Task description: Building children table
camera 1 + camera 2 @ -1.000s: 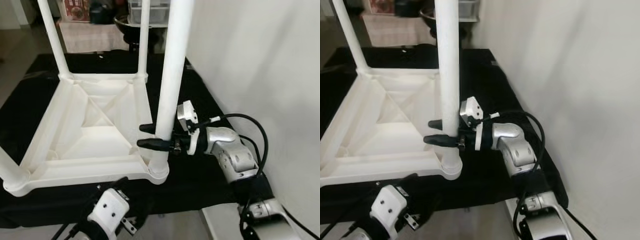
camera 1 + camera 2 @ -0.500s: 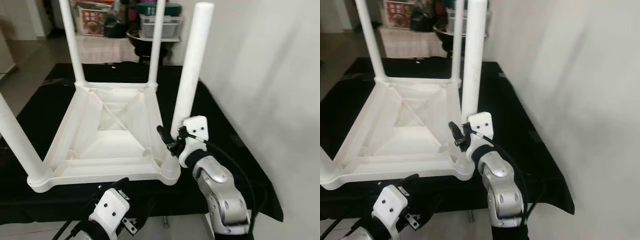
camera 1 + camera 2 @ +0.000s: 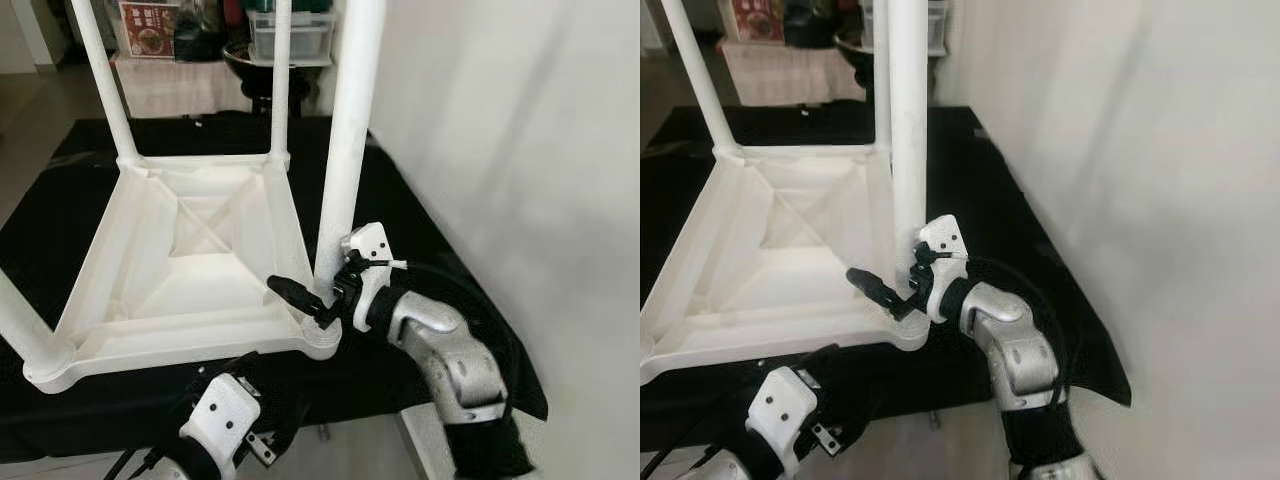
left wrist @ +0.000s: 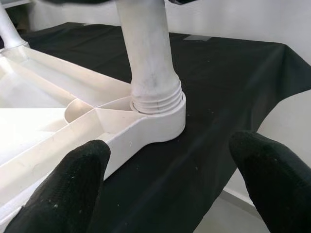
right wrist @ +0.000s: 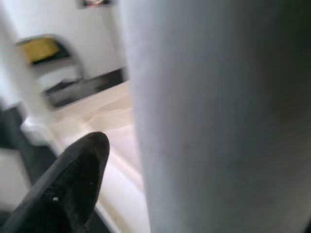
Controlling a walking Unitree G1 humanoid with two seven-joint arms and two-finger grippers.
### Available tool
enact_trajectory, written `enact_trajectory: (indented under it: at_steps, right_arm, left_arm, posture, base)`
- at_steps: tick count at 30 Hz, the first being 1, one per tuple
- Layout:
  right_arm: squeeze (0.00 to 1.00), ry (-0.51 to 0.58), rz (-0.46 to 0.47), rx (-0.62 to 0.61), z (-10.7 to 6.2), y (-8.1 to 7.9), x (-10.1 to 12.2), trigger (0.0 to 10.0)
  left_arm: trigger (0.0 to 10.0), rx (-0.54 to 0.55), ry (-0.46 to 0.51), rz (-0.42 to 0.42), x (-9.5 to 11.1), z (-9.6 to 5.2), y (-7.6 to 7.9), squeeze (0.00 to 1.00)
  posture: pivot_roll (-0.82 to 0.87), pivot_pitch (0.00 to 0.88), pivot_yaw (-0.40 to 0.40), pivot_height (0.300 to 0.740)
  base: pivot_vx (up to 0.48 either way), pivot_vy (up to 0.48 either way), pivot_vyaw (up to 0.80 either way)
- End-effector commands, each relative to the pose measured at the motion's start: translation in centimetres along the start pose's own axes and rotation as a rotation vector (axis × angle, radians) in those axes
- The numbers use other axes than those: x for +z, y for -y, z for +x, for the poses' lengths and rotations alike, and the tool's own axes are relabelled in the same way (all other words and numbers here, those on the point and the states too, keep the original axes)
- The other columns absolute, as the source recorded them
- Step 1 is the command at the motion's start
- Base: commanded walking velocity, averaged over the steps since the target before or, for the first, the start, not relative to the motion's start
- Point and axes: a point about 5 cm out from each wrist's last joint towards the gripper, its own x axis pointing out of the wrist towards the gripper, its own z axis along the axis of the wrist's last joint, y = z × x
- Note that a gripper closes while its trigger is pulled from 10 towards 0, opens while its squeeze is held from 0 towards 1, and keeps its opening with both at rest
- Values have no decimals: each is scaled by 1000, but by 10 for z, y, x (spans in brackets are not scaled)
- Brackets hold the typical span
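Note:
A white plastic children's table [image 3: 180,255] lies upside down on a black cloth, its legs pointing up. My right gripper [image 3: 300,296] is at the bottom of the near right leg [image 3: 345,150], just above its threaded socket [image 4: 160,104]. It is open at that leg, with one black finger [image 3: 290,291] reaching across the leg's front. The right wrist view has the leg [image 5: 214,121] close beside one finger [image 5: 73,184]. My left gripper [image 4: 167,179] hangs open below the table's front edge, with nothing between its fingers, facing the same socket.
A white wall [image 3: 520,150] stands close on the right. The black cloth [image 3: 420,230] ends just before me and drops to the floor. Boxes and a dark bowl [image 3: 250,60] are crowded behind the table.
The camera has shifted. My right wrist has turned about the near right leg, and its fingers now sit lower, by the socket, angled up to the left. The left gripper is unchanged.

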Motion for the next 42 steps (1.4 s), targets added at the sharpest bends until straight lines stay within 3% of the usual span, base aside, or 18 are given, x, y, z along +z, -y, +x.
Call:
enact_trajectory:
  at_steps: [1, 4, 11, 12, 16, 23, 25, 28, 31, 32, 33, 34, 35, 37, 38, 42]
  right_arm:
    - [0, 0, -60, 97, 3, 1, 1, 10000]
    - [0, -28, -120, 119, 8, 9, 2, 10000]
    - [0, -50, -135, 258, 11, 14, 9, 10000]
    - [0, -54, -105, 360, 6, 20, 14, 0]
    - [0, -42, -57, 432, -1, 26, 17, 0]
    - [0, -52, -44, 406, -8, 31, 11, 0]
    - [0, -65, -33, 337, -12, 30, 4, 0]
    - [0, -69, 32, 86, -19, 21, -12, 0]
    - [0, -71, 54, 27, -21, 17, -16, 0]
    - [0, -108, 79, -360, -20, 11, -33, 0]
    - [0, -108, 79, -360, -20, 11, -33, 0]
    - [0, -155, 126, -707, -28, -12, -51, 0]
    - [0, -147, 127, -735, -27, -22, -51, 0]
    - [0, -147, 127, -735, -27, -22, -51, 0]
    - [0, -128, 134, -656, -19, -29, -51, 0]
    - [0, -112, 133, -573, -6, -30, -49, 0]
  left_arm:
    - [10000, -4, -9, -8, -2, -1, 4, 0]
    - [10000, -2, -9, -7, -1, -2, 4, 0]
    - [10000, 0, -10, -7, 1, -5, 6, 0]
    - [10000, 4, -11, -9, 2, -6, 7, 0]
    - [10000, 6, -12, -13, 2, -7, 8, 0]
    - [10000, 2, -12, -15, 2, -7, 8, 0]
    - [10000, 1, -12, -16, 2, -6, 8, 0]
    - [10000, 1, -10, -16, 1, -5, 7, 0]
    - [10000, 2, -10, -16, 1, -6, 6, 0]
    - [10000, 3, -11, -16, 1, -6, 5, 0]
    - [10000, 3, -11, -16, 1, -6, 5, 0]
    - [10000, 0, -11, -15, 1, -5, 3, 0]
    - [10000, -3, -11, -14, 1, -5, 3, 0]
    - [10000, -3, -11, -14, 1, -5, 3, 0]
    - [10000, -7, -13, -13, 0, -4, 2, 0]
    - [10000, -13, -13, -13, -2, -1, 0, 0]
  posture:
    - [69, 121, -102, 740]
    - [77, 130, -104, 740]
    - [86, 148, -113, 740]
    - [85, 156, -114, 740]
    - [82, 159, -112, 740]
    - [70, 158, -107, 740]
    - [54, 155, -109, 740]
    - [45, 158, -114, 740]
    - [45, 158, -114, 740]
    - [33, 159, -102, 740]
    - [33, 159, -102, 740]
    - [27, 156, -76, 740]
    - [27, 156, -76, 740]
    - [27, 156, -76, 740]
    - [18, 138, -66, 740]
    - [20, 124, -76, 740]
  base:
    - [0, 0, 0]
    - [0, 0, 0]
    - [0, 0, 0]
    - [0, 0, 0]
    - [0, 0, 0]
    - [0, 0, 0]
    - [0, 0, 0]
    - [0, 0, 0]
    - [0, 0, 0]
    - [0, 0, 0]
    - [0, 0, 0]
    - [0, 0, 0]
    - [0, 0, 0]
    - [0, 0, 0]
    - [0, 0, 0]
    - [0, 0, 0]
